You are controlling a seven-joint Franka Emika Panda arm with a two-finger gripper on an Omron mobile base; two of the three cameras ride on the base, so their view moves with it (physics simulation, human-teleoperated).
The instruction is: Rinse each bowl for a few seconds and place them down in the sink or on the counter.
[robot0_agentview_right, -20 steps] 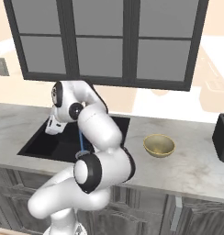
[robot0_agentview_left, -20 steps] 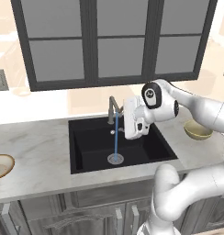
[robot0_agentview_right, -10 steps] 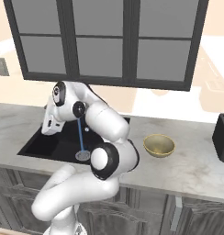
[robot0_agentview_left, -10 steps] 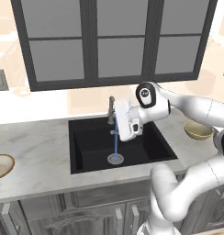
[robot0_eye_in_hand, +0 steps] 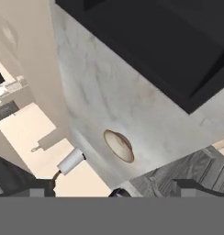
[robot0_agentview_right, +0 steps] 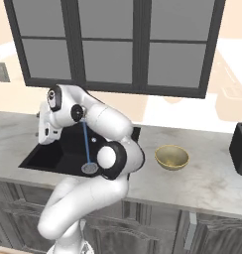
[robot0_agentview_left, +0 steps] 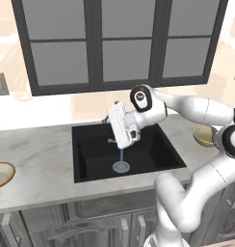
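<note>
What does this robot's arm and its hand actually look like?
The arm is glossy white, built of rounded tube-like segments joined by dark grey rings, with round dark caps at the joints. The gripper is a boxy white block. No loose cables can be made out.

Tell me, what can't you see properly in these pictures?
- Faucet: mostly behind the robot's hand, left base view.
- Shallow bowl: cut by the left edge there.
- Olive bowl: partly behind the arm; whole in the right base view.
- Sink: partly behind the arm there.
</note>
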